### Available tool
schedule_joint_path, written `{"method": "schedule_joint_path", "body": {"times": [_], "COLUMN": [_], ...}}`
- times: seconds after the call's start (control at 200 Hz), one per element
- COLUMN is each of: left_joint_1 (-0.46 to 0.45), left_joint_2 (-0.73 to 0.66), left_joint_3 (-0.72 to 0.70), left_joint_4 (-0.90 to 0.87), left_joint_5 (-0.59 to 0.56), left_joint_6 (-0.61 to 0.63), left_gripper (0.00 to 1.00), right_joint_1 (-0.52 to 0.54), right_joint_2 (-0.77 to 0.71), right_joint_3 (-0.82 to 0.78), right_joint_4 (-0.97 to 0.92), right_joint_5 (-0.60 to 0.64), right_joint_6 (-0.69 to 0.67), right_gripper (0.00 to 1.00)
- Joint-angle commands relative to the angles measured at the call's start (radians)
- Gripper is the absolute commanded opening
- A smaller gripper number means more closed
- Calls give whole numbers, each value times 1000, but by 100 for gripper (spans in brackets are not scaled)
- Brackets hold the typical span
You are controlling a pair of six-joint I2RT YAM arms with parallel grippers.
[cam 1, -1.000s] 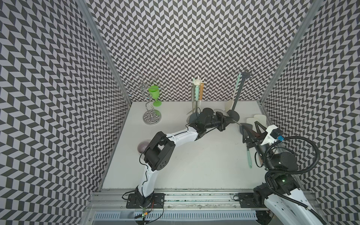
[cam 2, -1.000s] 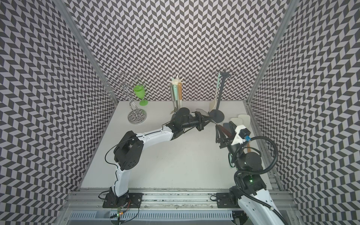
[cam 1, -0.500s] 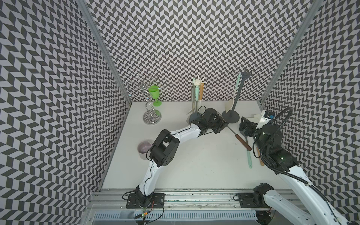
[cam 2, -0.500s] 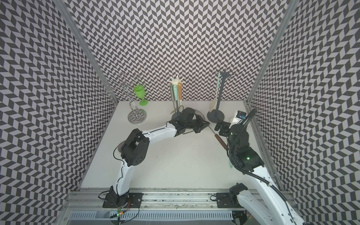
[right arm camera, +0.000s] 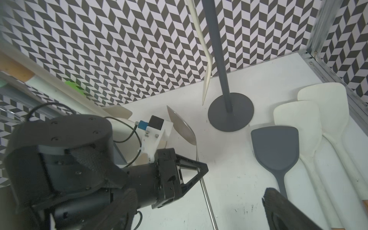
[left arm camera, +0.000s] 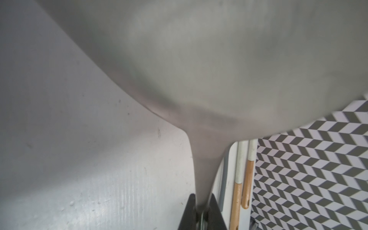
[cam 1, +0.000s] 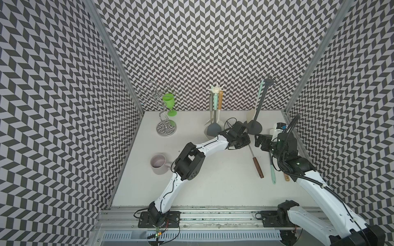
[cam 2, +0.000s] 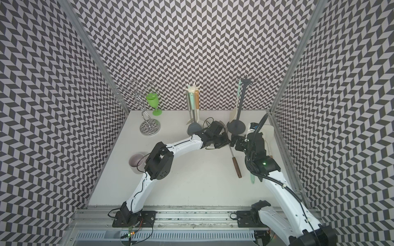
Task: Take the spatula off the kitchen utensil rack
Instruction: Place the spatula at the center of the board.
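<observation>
Your left tool (right arm camera: 204, 169) clamps the spatula (cam 1: 257, 167) by its metal shaft; your right tool (cam 1: 260, 143) stands wide open, empty, just beside that shaft, near the rack (cam 1: 255, 128).

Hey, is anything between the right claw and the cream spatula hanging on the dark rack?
Nothing visibly blocks it. In the right wrist view the spatula hangs clear beside the rack pole. The metal spatula held in the shut left claw sits close by, lower down, and could crowd the approach of the open right claw.
</observation>
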Motion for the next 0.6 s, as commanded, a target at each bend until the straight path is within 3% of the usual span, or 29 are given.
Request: {"method": "schedule_joint_path", "body": {"times": [0.0,0.275,0.596], "left_joint_1": [-31,-69,-100], "left_joint_2": [37,146,189], "left_joint_3": [74,168,175], "left_joint_4": [-37,-51,-65], "left_joint_5": [-21,17,36], "left_joint_6": [93,103,81], "left_gripper": [0,0,0], "right_joint_1": [-26,-57,-71], "right_joint_2": [-6,18,26], "right_joint_3": [-11,-29,-54], "right_joint_4": [77,78,99], "right_joint_5": [-30,-27,-17], "right_joint_6": [33,38,27], "right_gripper": [99,100,100]}}
